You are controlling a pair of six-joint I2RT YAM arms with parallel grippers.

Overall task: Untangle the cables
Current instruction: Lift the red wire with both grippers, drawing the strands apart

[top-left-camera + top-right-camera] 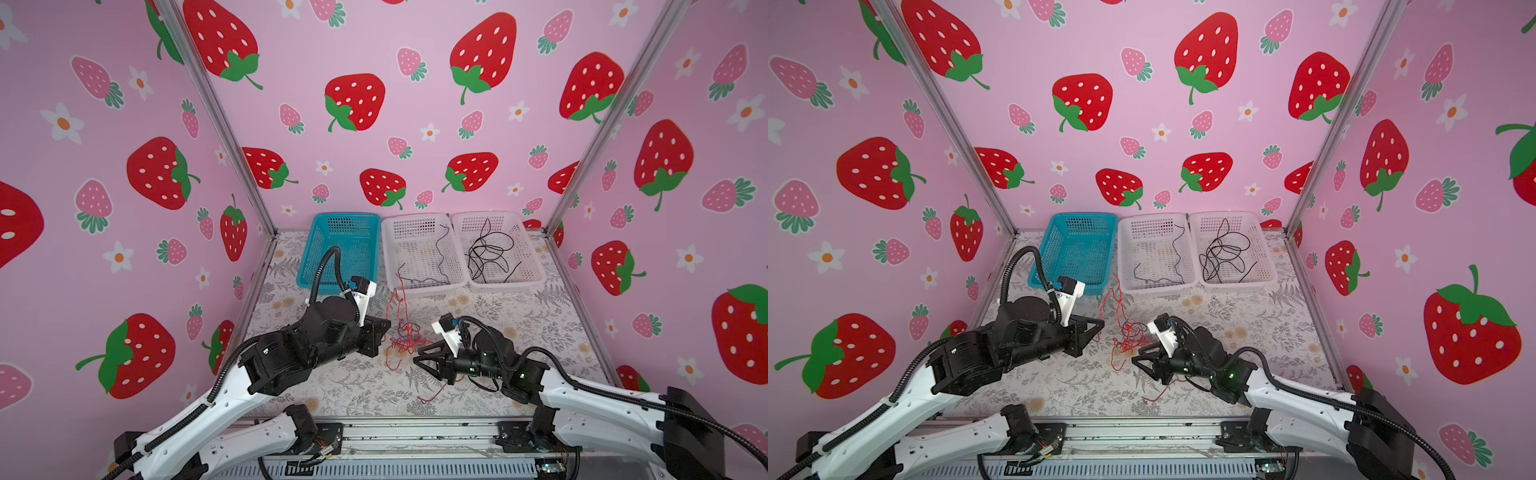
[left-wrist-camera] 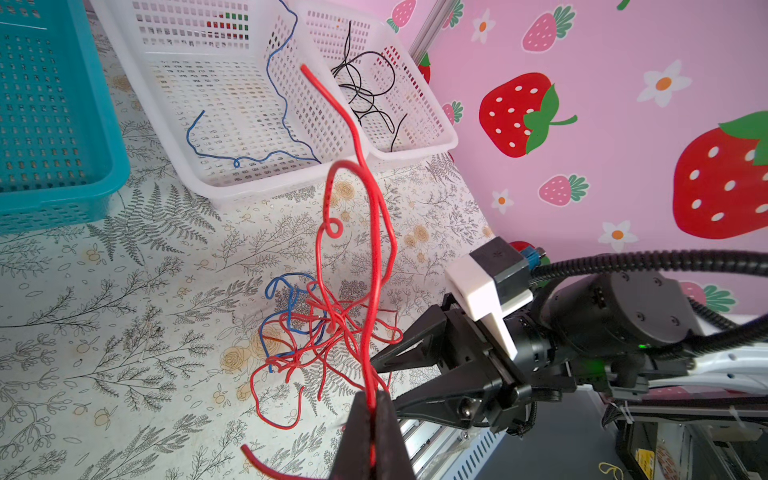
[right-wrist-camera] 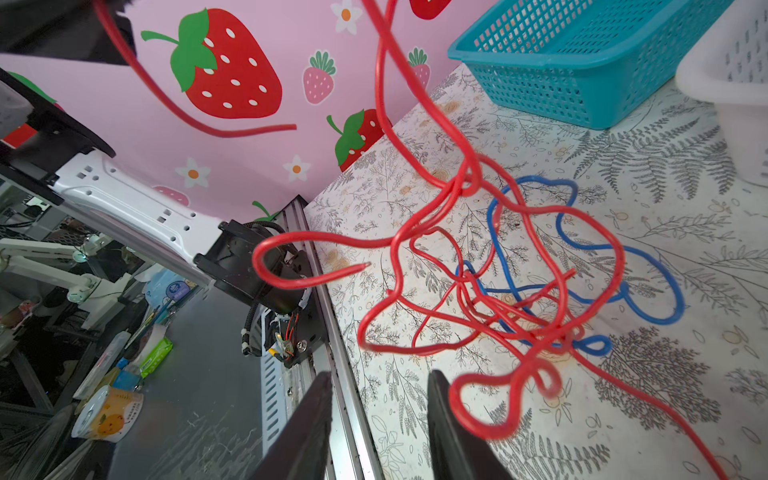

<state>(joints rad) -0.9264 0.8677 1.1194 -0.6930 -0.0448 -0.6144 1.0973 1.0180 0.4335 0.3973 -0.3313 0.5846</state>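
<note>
A tangle of red and blue cables (image 1: 405,337) (image 1: 1129,338) lies on the floral table between the two arms. My left gripper (image 2: 372,409) is shut on a red cable (image 2: 376,232). That strand runs from the jaws up over the tangle (image 2: 316,328) to a free end. In both top views the left gripper (image 1: 384,328) sits just left of the pile. My right gripper (image 3: 380,399) is open with nothing between its fingers. A red loop (image 3: 498,399) hangs beside one finger. The right gripper (image 1: 417,357) is at the pile's right front.
Three baskets stand along the back. A teal basket (image 1: 345,245) is on the left. The middle white basket (image 1: 415,286) holds a dark blue cable (image 1: 440,253). The right white basket (image 1: 536,270) holds black cable (image 1: 488,253). A red strand (image 1: 432,395) trails toward the front rail.
</note>
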